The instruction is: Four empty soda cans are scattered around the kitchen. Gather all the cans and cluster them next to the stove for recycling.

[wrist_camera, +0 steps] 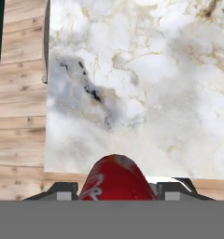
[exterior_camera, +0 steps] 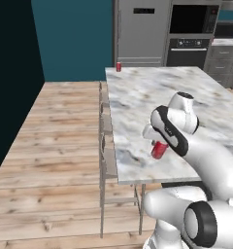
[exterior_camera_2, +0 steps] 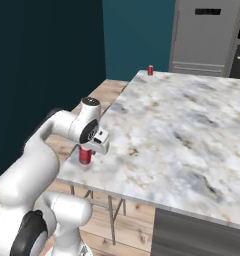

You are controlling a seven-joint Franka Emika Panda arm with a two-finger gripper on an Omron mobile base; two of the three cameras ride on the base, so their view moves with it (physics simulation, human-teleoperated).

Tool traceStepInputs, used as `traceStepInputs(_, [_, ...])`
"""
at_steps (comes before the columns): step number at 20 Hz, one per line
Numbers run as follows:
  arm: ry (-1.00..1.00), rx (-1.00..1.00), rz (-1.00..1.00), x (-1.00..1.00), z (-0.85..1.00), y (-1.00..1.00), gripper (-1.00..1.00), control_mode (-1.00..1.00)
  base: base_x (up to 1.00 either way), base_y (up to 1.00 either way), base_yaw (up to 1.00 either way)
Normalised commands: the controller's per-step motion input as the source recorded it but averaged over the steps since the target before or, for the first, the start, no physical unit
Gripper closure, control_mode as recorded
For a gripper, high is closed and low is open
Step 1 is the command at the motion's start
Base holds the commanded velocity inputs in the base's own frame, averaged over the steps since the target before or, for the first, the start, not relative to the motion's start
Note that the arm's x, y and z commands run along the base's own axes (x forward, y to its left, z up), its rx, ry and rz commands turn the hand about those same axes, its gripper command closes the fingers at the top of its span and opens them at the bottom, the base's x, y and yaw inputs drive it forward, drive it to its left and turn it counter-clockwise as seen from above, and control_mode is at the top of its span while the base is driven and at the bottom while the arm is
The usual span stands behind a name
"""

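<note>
My gripper (exterior_camera: 156, 144) is shut on a red soda can (exterior_camera: 159, 150) over the near left corner of the marble island counter (exterior_camera: 152, 97). From the right, the same can (exterior_camera_2: 85, 155) hangs under the gripper (exterior_camera_2: 88, 148) close to the counter's edge. In the hand view the can (wrist_camera: 115, 177) sits between the two dark fingertips (wrist_camera: 62, 191), with marble below it. A second soda can (exterior_camera: 119, 66) stands upright on the far left corner of the counter (exterior_camera_2: 192, 125), and the right base view shows that can (exterior_camera_2: 150, 70) too. The stove is out of view.
Metal stools (exterior_camera: 106, 146) line the island's left side over a wooden floor (exterior_camera: 55, 146). A steel fridge (exterior_camera: 140, 29) and a built-in wall oven (exterior_camera: 189, 44) stand behind the island. A dark teal wall (exterior_camera: 11, 73) closes the left side.
</note>
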Motion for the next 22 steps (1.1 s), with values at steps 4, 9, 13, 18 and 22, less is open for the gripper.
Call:
traceStepInputs(4, [-0.02,0.01,-0.12,-0.60,0.52,0.00,1.00,-1.00,0.00,0.00,0.00])
traceStepInputs(9, [0.00,0.00,-0.12,-0.56,0.40,0.00,1.00,-1.00,0.00,0.00,0.00])
traceStepInputs(13, [0.00,0.00,-0.12,-0.37,0.29,0.00,1.00,-1.00,0.00,0.00,0.00])
traceStepInputs(18, [0.00,-0.01,-0.12,-0.12,0.07,0.05,1.00,-1.00,0.00,0.00,0.00])
traceStepInputs(22, [0.00,-0.01,-0.12,-0.01,0.00,0.03,1.00,-1.00,0.00,0.00,0.00])
